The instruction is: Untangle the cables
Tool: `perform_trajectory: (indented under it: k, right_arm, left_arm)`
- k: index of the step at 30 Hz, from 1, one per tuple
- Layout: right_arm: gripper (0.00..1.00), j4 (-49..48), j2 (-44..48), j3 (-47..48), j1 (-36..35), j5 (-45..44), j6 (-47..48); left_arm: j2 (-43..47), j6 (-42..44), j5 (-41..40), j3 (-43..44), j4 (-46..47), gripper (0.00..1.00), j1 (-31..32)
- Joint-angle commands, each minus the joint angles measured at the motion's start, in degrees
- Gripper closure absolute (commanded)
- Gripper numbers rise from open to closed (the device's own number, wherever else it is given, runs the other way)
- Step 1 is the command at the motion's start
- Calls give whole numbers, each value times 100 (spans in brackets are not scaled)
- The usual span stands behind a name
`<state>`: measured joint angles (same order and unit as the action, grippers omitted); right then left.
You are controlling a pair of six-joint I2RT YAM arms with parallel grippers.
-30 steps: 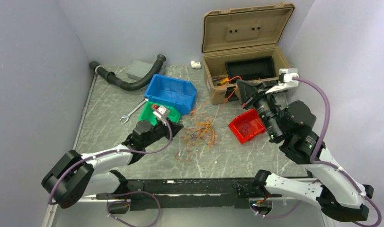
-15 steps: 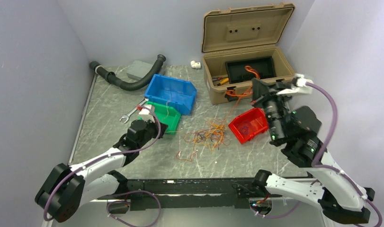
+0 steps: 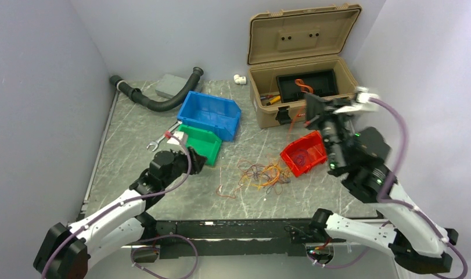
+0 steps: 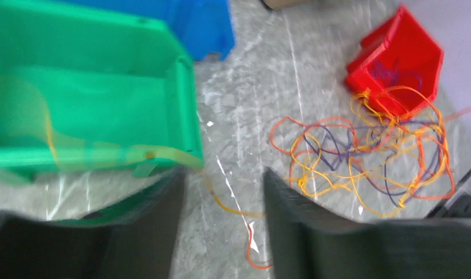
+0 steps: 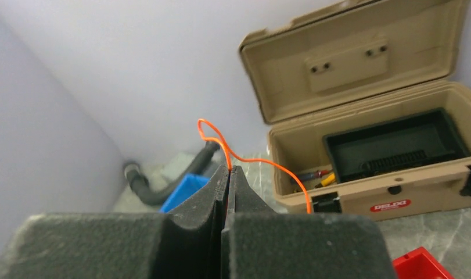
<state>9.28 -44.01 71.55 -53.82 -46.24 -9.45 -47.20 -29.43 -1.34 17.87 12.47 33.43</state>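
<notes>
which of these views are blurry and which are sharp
Left wrist view: motion-smeared, the green bin rim ghosted, the cables soft. Right wrist view: the right gripper up close looks soft, the orange cable it pinches and the tan case crisp. Top external view: sharp except for the motion-blurred right arm, evenly lit.

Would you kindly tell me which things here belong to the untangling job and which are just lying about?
Job in hand:
- tangled cables
- orange cable, pinched in the shut right pincer
- open left pincer

Lying about:
- blue bin
- green bin
- red bin
- toolbox
- wrench
- hose
</notes>
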Motion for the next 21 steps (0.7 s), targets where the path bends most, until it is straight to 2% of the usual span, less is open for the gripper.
perform_trajectory:
  k: [1,2,3,4,5,7,8,13,21]
  right_arm:
    - [100,373,-626,354,-14,1153,14]
    - [100,359,-736,438,-13,1228,-1]
    - [100,329,-827,510,-16,1276,-13]
    - [100,306,-915,588,-14,1316,-23]
    - [100,272,-994,664,-14,1357,-29]
    - [100,220,-1144,859,-9,1456,-43]
    - [100,202,-1259,1016,-15,1589,-60]
    - [100,20,-1470,1368,-14,1908,-145]
    - [100,42,-1807,1868,-10,2131,-284]
  left_arm:
    - [-454,775,799,730,55,34,491]
    - [-543,868,704,809,59,25,657]
    - [-613,895,575,868,88,10,784]
    - [-667,906,567,891,212,3,869]
    - [-716,957,762,867,457,1,910]
    - [-935,1014,1243,743,1196,3,967]
    - [-1217,1037,1653,631,2075,5,1042]
    - [-2490,821,2589,834,3608,8,1129]
    - [-3992,50,3240,1447,4717,14,1247]
